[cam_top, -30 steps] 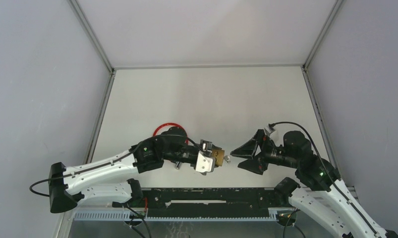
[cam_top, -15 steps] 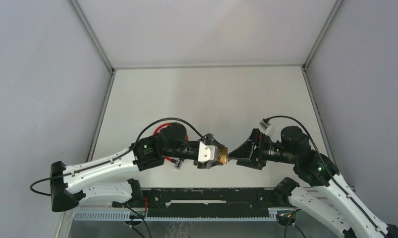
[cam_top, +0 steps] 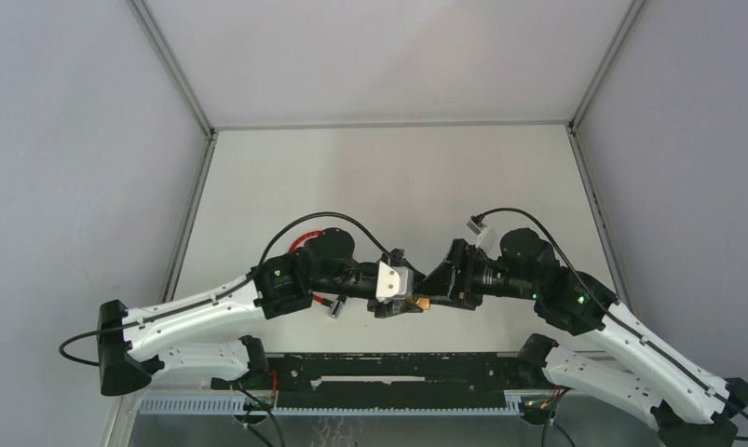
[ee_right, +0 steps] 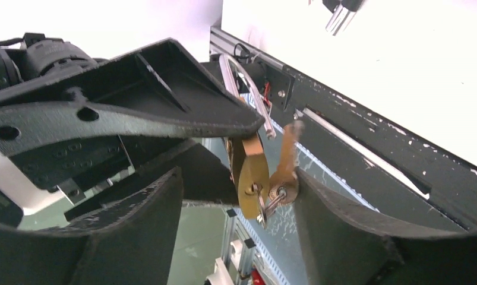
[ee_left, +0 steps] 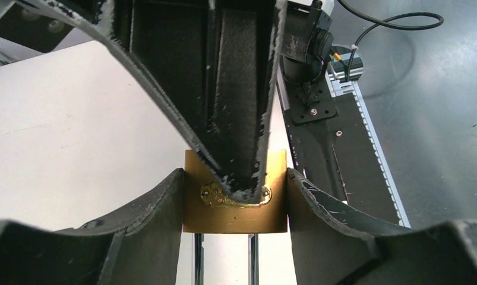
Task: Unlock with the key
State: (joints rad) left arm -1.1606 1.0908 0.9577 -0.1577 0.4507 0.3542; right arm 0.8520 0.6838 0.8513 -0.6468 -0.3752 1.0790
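Currently the left hand (cam_top: 400,291) clamps the padlock (ee_left: 236,217) over the near worktop (cam_top: 388,186); the right hand (ee_right: 239,175) is closing astride the inserted key (ee_right: 285,160). Close squarely on it, then rotate on axis.

Lit softly and evenly from overhead in the top view. Blown out to near white above the padlock in the right wrist view, dim below it. Sharp on the padlock's brass face from the left wrist, softer in the close foreground either side.
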